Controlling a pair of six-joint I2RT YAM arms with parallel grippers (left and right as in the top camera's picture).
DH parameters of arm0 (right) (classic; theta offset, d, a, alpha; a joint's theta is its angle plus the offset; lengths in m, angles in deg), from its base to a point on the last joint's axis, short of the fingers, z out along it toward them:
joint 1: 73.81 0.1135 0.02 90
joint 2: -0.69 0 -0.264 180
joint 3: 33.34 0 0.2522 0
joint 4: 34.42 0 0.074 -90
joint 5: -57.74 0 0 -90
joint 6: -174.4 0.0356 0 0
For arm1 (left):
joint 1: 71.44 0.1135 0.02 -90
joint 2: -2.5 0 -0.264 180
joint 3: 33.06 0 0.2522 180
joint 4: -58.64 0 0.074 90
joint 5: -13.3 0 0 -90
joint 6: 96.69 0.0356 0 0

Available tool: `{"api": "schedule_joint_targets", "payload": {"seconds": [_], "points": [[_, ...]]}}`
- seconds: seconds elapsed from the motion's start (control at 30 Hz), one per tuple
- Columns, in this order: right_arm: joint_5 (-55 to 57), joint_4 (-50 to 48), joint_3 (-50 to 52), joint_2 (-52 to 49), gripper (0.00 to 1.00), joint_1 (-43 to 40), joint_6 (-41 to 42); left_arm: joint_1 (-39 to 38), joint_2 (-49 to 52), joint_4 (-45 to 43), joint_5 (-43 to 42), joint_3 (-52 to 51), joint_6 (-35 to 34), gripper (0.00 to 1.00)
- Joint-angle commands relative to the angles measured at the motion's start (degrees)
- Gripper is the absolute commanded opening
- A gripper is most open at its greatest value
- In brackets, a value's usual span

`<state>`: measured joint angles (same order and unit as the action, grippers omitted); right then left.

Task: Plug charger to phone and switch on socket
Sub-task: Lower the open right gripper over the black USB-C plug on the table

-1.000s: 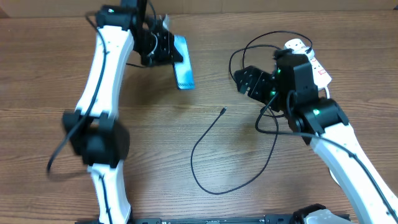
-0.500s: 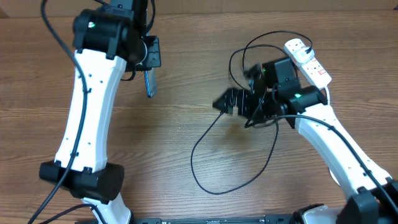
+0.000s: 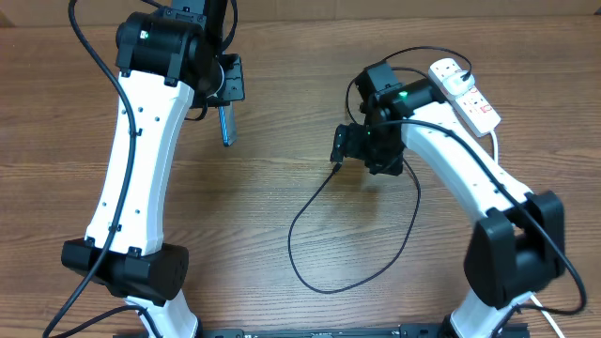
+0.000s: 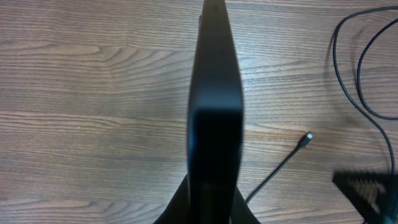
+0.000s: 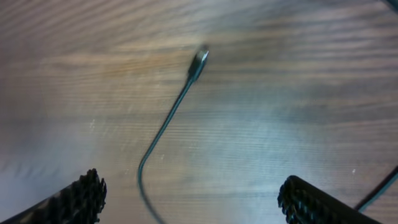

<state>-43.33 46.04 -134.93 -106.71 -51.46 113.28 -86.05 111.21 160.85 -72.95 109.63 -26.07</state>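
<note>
The thin black charger cable lies on the brown wooden tabletop, its small connector tip just ahead of the right fingers, spread wide and empty. The left fingers clamp the slim rectangular phone edge-on, close together.

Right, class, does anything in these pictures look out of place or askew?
Yes: the phone is held on edge in the left gripper, so only its thin side shows from above. The cable's tip lies loose on the table, unplugged, under the open right gripper.
</note>
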Motion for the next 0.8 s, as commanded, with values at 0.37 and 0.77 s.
{"api": "schedule_joint_targets", "payload": {"seconds": [0.37,0.77], "points": [[7.65,-10.71,0.96,-4.94,0.52,3.80,15.96,-0.15,-0.72,-0.02,1.11,0.46,-0.81,0.04],[6.51,-6.19,-0.28,-14.19,0.51,4.96,18.84,-0.15,-0.72,-0.46,1.09,0.46,-1.46,0.04]]}}
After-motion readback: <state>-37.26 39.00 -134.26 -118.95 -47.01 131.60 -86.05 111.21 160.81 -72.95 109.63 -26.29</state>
